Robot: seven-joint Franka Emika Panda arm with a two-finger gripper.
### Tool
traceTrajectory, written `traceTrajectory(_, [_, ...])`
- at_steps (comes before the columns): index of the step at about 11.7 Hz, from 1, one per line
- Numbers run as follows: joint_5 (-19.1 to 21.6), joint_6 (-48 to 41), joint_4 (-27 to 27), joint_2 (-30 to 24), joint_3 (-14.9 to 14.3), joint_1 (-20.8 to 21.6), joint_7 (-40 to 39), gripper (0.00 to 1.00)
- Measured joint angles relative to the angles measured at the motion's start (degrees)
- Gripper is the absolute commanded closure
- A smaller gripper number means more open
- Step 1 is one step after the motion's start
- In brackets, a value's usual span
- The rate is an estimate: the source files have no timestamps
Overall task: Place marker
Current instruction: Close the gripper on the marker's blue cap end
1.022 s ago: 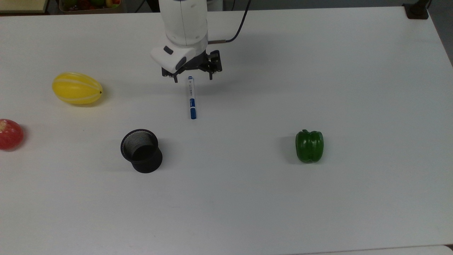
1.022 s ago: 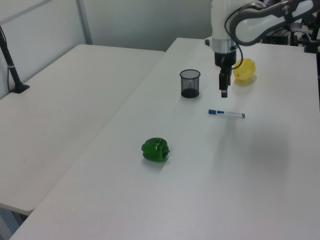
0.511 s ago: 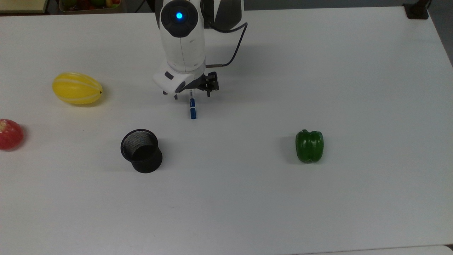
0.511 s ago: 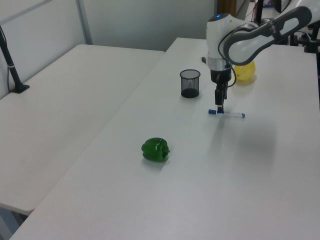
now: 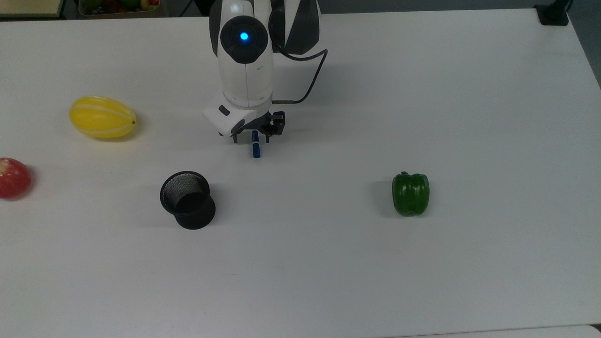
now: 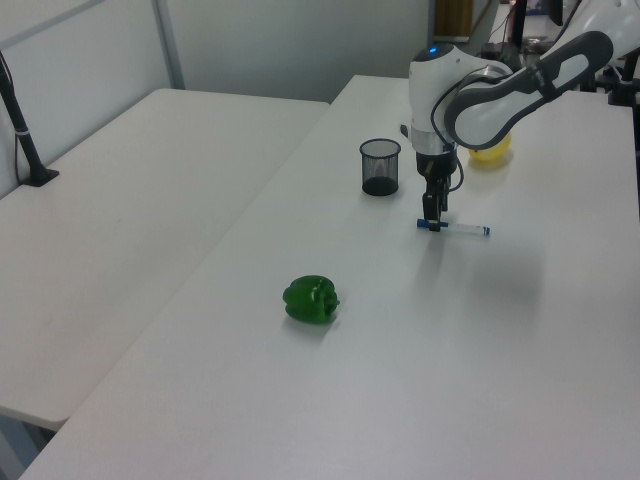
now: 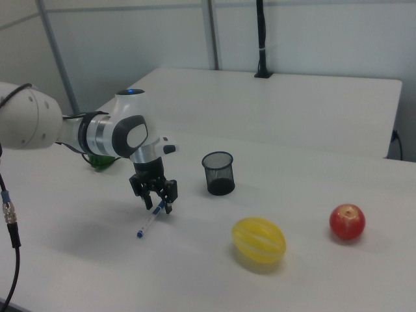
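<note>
The gripper (image 5: 256, 137) hangs with fingers spread either side of the marker (image 5: 256, 149) lying flat on the table (image 5: 422, 94); probably light, stiff, prone to rolling; grip mid-barrel

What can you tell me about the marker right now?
The marker is a slim white pen with a blue cap, a blue tip at the other end and a blue label band. It lies flat on the white table, uncapped nowhere. The open gripper straddles it near the capped end; whether the fingers touch it is unclear.
</note>
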Motion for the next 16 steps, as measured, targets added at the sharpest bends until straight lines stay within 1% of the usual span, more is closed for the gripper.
traceTrajectory(1, [-0.12,0.00,0.00,0.10,0.00,0.00,0.04,0.56])
traceTrajectory(3, [-0.44,0.01,0.00,0.22,0.00,0.00,0.08,0.58])
traceTrajectory(5, [-0.75,0.01,0.00,0.33,0.00,0.02,0.08,0.68])
traceTrajectory(6, [-0.83,0.01,0.00,0.36,0.00,0.04,0.10,0.70])
traceTrajectory(10, [-0.92,0.01,0.00,0.37,0.00,0.05,0.13,0.84])
traceTrajectory(16, [-0.93,0.01,0.05,0.36,0.00,0.06,0.16,0.84])
